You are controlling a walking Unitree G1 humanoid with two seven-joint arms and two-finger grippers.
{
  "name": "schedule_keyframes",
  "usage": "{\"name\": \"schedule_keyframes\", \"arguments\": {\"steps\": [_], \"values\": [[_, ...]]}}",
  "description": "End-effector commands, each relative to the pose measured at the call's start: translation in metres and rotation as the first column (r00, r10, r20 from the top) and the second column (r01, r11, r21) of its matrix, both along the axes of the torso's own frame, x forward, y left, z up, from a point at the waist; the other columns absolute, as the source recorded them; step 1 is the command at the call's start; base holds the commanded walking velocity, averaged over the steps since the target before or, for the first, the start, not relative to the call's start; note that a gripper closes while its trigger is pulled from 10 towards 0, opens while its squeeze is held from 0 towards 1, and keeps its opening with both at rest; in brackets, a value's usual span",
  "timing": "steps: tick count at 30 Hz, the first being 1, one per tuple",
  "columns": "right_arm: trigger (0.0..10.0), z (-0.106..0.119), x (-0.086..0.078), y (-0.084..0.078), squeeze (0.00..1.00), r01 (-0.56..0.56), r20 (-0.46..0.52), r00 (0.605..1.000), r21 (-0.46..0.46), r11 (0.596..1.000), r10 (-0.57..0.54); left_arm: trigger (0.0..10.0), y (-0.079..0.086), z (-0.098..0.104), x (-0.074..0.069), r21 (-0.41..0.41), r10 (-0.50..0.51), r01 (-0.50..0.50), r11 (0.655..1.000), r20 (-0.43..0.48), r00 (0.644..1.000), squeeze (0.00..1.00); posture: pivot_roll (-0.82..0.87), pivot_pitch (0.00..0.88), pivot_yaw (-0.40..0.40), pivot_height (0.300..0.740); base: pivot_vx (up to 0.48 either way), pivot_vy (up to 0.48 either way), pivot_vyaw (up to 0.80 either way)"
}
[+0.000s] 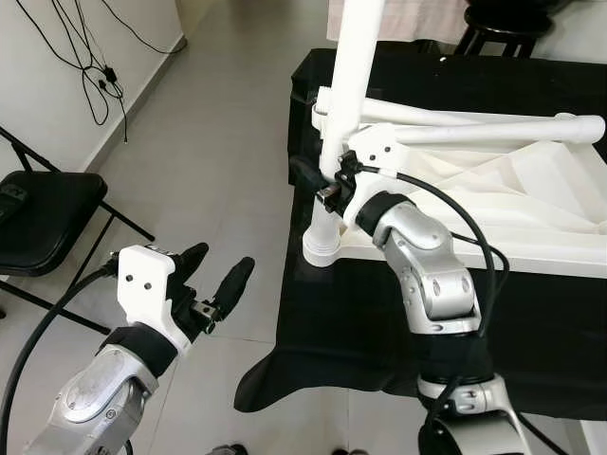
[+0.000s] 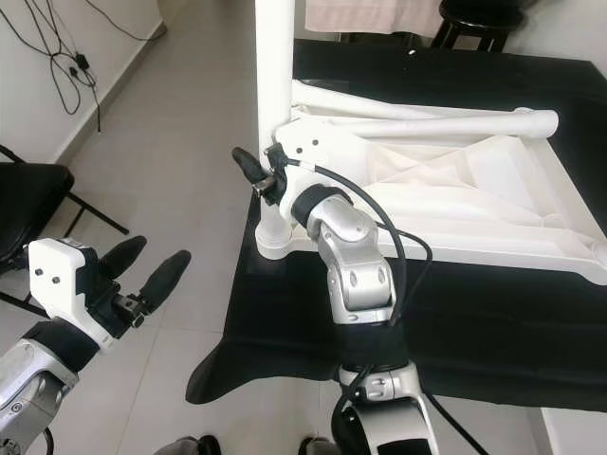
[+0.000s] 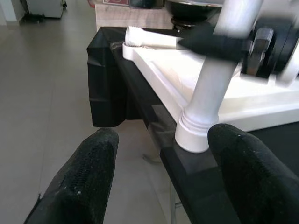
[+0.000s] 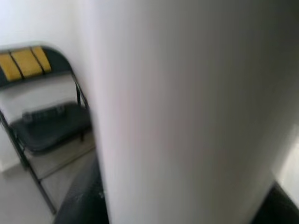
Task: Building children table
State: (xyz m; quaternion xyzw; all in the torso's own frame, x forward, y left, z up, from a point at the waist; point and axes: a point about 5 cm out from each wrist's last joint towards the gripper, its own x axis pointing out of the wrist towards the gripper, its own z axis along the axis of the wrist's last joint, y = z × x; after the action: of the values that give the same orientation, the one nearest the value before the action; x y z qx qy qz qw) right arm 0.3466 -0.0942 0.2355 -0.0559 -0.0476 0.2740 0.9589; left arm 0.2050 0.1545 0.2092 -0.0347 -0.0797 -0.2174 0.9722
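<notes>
White leg (image 1: 353, 85) upright, clamped in right tool (image 1: 327, 180).

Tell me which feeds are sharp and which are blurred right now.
Left eye view: sharp, evenly lit. Left wrist view: the left gripper fingers soft, the right gripper smeared. Right wrist view: the white table leg too close, a pale blur.

A pale grey tiled floor (image 1: 218, 142) meets a white wall (image 1: 57, 66), down which black cables (image 1: 90, 71) trail. A black folding chair (image 1: 43, 218) stands near that wall; a dark stool (image 1: 503, 28) stands farther along the floor.
</notes>
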Motion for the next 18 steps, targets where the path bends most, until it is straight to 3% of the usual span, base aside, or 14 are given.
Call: {"name": "schedule_keyframes", "arguments": {"steps": [1, 2, 3, 4, 6, 7, 9, 11, 12, 14, 15, 16, 17, 18], "values": [[10.0, -0.006, 0.002, -0.003, 1.00, 0.015, -0.040, 0.999, -0.007, 1.000, -0.015, 10.0, 0.001, -0.002, -0.001, 0.005, 0.004, -0.004, 1.000, -0.005, 1.000, 0.00, -0.05, 0.206, -0.038, 0.740, 0.000, 0.000, 0.00], [10.0, 0.005, 0.005, -0.001, 1.00, -0.042, -0.005, 0.999, 0.011, 0.999, 0.042, 10.0, 0.001, -0.002, -0.001, 0.004, 0.004, -0.004, 1.000, -0.005, 1.000, 0.00, -0.05, 0.208, -0.041, 0.740, 0.000, 0.000, 0.00], [10.0, 0.016, 0.005, 0.005, 1.00, -0.180, 0.047, 0.983, 0.014, 0.984, 0.179, 10.0, 0.001, -0.002, -0.001, 0.002, 0.004, -0.004, 1.000, -0.004, 1.000, 0.00, -0.05, 0.211, -0.045, 0.740, 0.000, 0.000, 0.00], [10.0, 0.016, 0.005, 0.005, 1.00, -0.180, 0.047, 0.983, 0.014, 0.984, 0.179, 10.0, 0.001, -0.002, -0.001, 0.002, 0.004, -0.004, 1.000, -0.004, 1.000, 0.00, -0.05, 0.211, -0.045, 0.740, 0.000, 0.000, 0.00], [10.0, 0.029, 0.000, 0.010, 1.00, -0.389, 0.111, 0.915, -0.014, 0.921, 0.388, 10.0, 0.000, -0.002, -0.002, 0.000, 0.005, -0.005, 1.000, -0.003, 1.000, 0.00, -0.04, 0.215, -0.051, 0.740, 0.000, 0.000, 0.00], [10.0, 0.029, 0.000, 0.010, 1.00, -0.389, 0.111, 0.915, -0.014, 0.921, 0.388, 10.0, 0.000, -0.002, -0.002, 0.000, 0.005, -0.005, 1.000, -0.003, 1.000, 0.00, -0.04, 0.215, -0.051, 0.740, 0.000, 0.000, 0.00], [10.0, 0.032, -0.001, 0.008, 1.00, -0.484, 0.110, 0.866, -0.053, 0.873, 0.487, 10.0, -0.001, -0.002, -0.003, -0.001, 0.006, -0.006, 1.000, -0.001, 1.000, 0.00, -0.04, 0.217, -0.053, 0.740, 0.000, 0.000, 0.00], [10.0, 0.032, -0.001, 0.008, 1.00, -0.499, 0.107, 0.858, -0.060, 0.865, 0.502, 10.0, -0.002, -0.002, -0.003, -0.001, 0.006, -0.006, 1.000, -0.001, 1.000, 0.00, -0.04, 0.217, -0.053, 0.740, 0.000, 0.000, 0.00], [10.0, 0.033, 0.003, 0.006, 1.00, -0.546, 0.091, 0.828, -0.096, 0.832, 0.554, 10.0, -0.002, -0.002, -0.004, -0.003, 0.005, -0.005, 1.000, -0.001, 1.000, 0.00, -0.03, 0.224, -0.052, 0.740, 0.000, 0.000, 0.00], [10.0, 0.033, 0.003, 0.006, 1.00, -0.546, 0.091, 0.828, -0.096, 0.832, 0.554, 10.0, -0.002, -0.002, -0.004, -0.003, 0.005, -0.005, 1.000, -0.001, 1.000, 0.00, -0.03, 0.224, -0.052, 0.740, 0.000, 0.000, 0.00], [10.0, 0.034, 0.007, 0.006, 0.07, -0.596, 0.066, 0.792, -0.130, 0.792, 0.607, 10.0, -0.003, -0.002, -0.005, -0.005, 0.003, -0.003, 1.000, -0.003, 1.000, 0.00, -0.03, 0.228, -0.050, 0.740, 0.000, 0.000, 0.00], [10.0, 0.036, 0.009, 0.006, 0.00, -0.650, 0.048, 0.747, -0.156, 0.744, 0.663, 10.0, -0.003, -0.002, -0.006, -0.007, 0.000, 0.000, 1.000, -0.004, 1.000, 0.00, -0.03, 0.231, -0.046, 0.740, 0.000, 0.000, 0.00], [10.0, 0.040, 0.011, 0.007, 0.00, -0.683, 0.041, 0.718, -0.150, 0.715, 0.695, 10.0, -0.003, -0.002, -0.007, -0.008, -0.002, 0.002, 1.000, -0.006, 1.000, 0.00, -0.02, 0.234, -0.045, 0.740, 0.000, 0.000, 0.00], [10.0, 0.040, 0.011, 0.007, 0.00, -0.683, 0.041, 0.718, -0.150, 0.715, 0.695, 10.0, -0.003, -0.002, -0.007, -0.008, -0.002, 0.002, 1.000, -0.006, 1.000, 0.00, -0.02, 0.234, -0.045, 0.740, 0.000, 0.000, 0.00]]}}
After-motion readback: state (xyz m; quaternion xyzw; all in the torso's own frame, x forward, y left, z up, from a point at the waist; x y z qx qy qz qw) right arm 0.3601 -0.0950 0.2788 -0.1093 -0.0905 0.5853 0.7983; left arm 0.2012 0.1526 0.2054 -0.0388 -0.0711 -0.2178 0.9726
